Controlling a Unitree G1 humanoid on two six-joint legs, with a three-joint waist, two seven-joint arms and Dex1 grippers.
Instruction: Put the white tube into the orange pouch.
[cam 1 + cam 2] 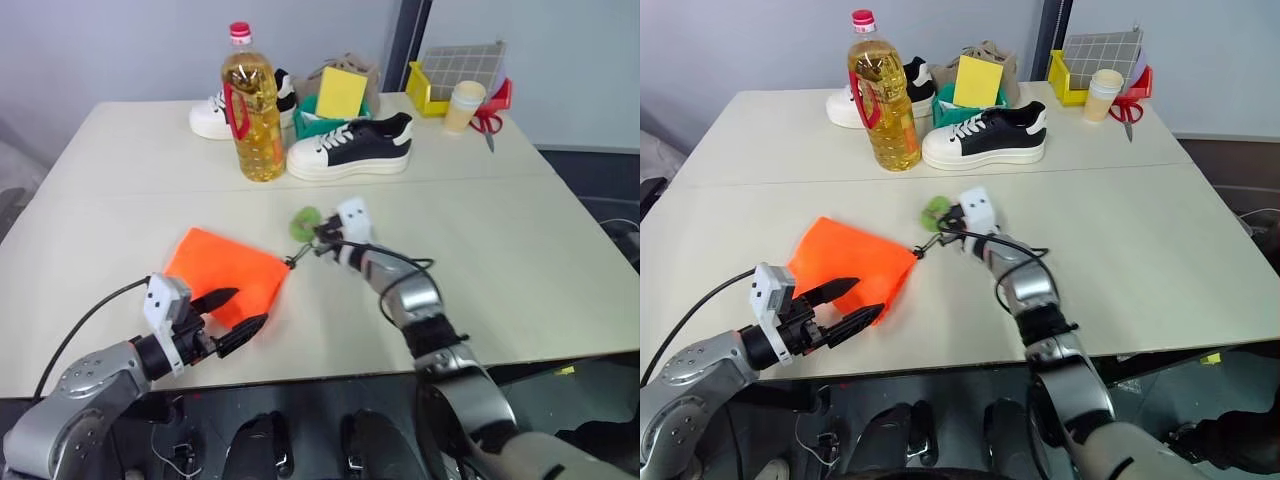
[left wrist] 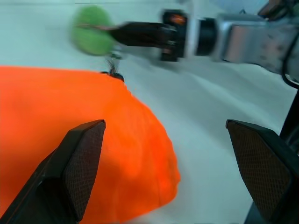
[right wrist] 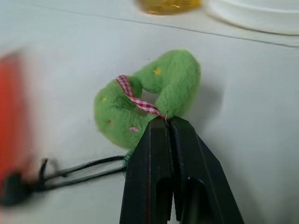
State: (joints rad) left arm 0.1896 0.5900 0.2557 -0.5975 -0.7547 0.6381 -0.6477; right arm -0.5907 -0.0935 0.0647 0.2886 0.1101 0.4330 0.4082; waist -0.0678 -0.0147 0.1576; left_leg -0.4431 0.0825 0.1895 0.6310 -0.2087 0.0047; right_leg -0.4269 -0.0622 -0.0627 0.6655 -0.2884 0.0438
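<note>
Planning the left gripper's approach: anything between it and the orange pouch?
Nothing visible. The open left gripper sits right at the near edge of the orange pouch, with only bare table around.

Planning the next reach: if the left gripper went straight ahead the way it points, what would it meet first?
Probably the orange pouch: the open left gripper sits at its near corner, pointing across it.

We see a pale beige table (image 1: 520, 250) w/ a seam across its middle, plain grey-blue wall (image 1: 100, 50) at top of frame, dark vertical post (image 1: 408, 45) upper right, even light.
</note>
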